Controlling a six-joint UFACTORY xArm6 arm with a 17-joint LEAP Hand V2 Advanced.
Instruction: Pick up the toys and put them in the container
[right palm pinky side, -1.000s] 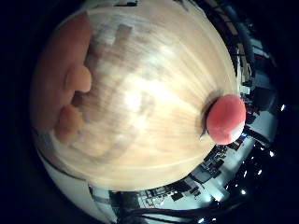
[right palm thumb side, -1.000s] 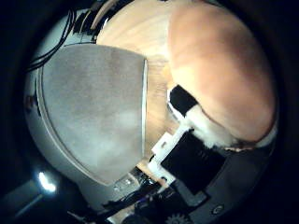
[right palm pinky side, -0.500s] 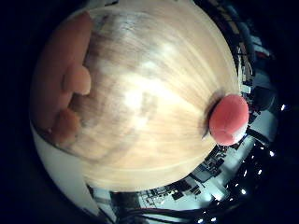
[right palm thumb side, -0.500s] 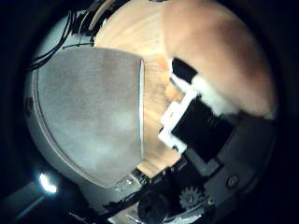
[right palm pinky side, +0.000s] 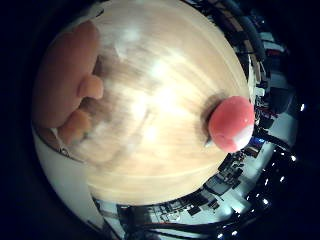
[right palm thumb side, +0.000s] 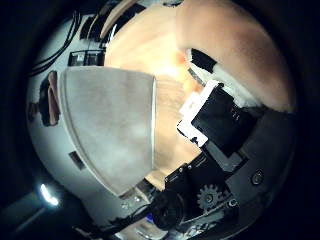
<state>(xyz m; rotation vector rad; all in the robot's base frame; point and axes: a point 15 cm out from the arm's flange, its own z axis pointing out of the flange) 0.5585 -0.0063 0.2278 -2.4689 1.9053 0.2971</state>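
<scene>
A soft brown toy (right palm thumb side: 235, 45) fills much of the thumb side view, close against the palm. My right hand (right palm thumb side: 220, 135) has a white and black finger curled against it, and the toy's rounded lumps (right palm pinky side: 70, 90) also show at the edge of the little finger side view. A red and pale round toy (right palm pinky side: 231, 124) lies on the wooden table (right palm pinky side: 160, 75), apart from the hand. The grey fabric container (right palm thumb side: 110, 130) stands at the table's edge, beside the held toy.
The table's rim (right palm pinky side: 150, 182) shows with pale floor (right palm pinky side: 65, 175) beyond it. Dark room clutter and equipment (right palm pinky side: 225, 185) lie past the table on the red toy's side.
Both views have shifted: the hand has moved with the brown toy still held, and more floor shows beyond the table's rim. The red toy lies where it was.
</scene>
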